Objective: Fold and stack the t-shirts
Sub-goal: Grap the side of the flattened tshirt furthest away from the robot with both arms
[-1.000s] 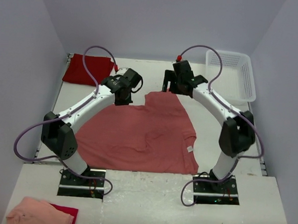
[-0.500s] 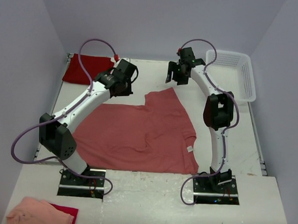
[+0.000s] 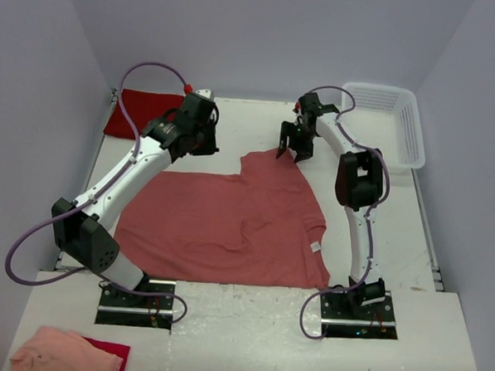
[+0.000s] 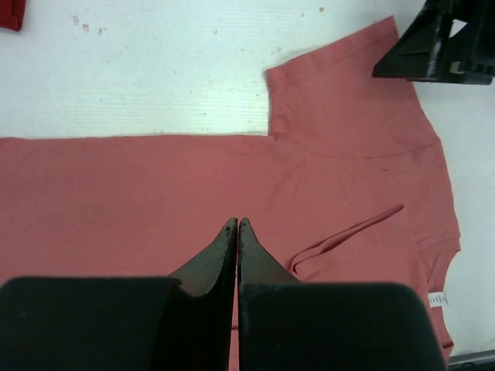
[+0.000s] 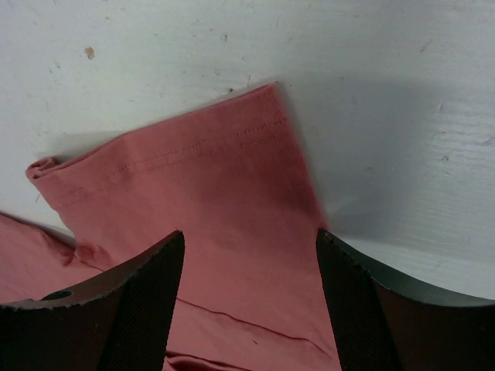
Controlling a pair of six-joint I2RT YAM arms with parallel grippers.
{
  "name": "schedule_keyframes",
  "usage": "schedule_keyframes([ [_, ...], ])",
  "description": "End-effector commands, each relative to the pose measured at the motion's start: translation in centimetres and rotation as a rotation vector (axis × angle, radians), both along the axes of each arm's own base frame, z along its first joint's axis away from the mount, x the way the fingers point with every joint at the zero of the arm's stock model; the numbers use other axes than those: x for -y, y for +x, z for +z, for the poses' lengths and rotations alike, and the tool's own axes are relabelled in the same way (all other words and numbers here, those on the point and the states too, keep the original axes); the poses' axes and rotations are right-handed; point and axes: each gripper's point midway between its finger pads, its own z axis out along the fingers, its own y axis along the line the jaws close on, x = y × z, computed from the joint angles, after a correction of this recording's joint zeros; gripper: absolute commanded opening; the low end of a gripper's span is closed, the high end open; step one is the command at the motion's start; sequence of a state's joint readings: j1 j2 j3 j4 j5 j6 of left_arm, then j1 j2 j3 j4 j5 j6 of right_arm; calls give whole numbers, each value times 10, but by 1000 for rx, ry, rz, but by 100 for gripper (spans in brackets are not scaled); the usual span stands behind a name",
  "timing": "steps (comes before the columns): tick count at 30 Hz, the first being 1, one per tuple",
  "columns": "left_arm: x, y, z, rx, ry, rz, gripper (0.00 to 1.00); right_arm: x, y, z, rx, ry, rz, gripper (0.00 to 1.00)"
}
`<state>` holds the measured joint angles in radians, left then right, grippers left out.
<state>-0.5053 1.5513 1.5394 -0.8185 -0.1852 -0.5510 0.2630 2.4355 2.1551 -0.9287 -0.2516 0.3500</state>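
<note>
The left tool (image 4: 237,224) has its fingers pressed together, seemingly pinching nothing, above the salmon t-shirt (image 4: 232,178), which lies spread flat on the counter (image 4: 155,69) beneath and ahead of it. The right tool (image 5: 249,236) is spread wide, with the shirt's sleeve (image 5: 201,178) between and just beyond its fingers. The crimson t-shirt (image 3: 143,113) lies apart, left of the left tool.

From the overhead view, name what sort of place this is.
Probably a robot lab test cell: bare lilac walls box in a white table, and a salmon t-shirt lies spread there.
</note>
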Motion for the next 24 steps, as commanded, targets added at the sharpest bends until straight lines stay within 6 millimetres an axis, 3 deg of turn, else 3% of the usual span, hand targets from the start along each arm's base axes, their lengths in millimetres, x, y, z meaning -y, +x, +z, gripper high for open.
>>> schedule_keyframes([
  [1, 6, 1, 38, 93, -62, -64, 0, -3, -7, 3, -33, 22, 30, 70],
  [7, 5, -7, 51, 116, -79, -94, 0, 2, -14, -11, -88, 5, 31, 68],
  [16, -4, -13, 41, 104, -72, -107, 1, 0, -25, -13, -162, 21, 36, 53],
  [23, -15, -12, 37, 112, -87, -99, 3, 7, -36, -20, -185, -9, 34, 28],
  [24, -15, -12, 37, 112, -89, -103, 3, 7, -35, -20, -182, -11, 30, 19],
])
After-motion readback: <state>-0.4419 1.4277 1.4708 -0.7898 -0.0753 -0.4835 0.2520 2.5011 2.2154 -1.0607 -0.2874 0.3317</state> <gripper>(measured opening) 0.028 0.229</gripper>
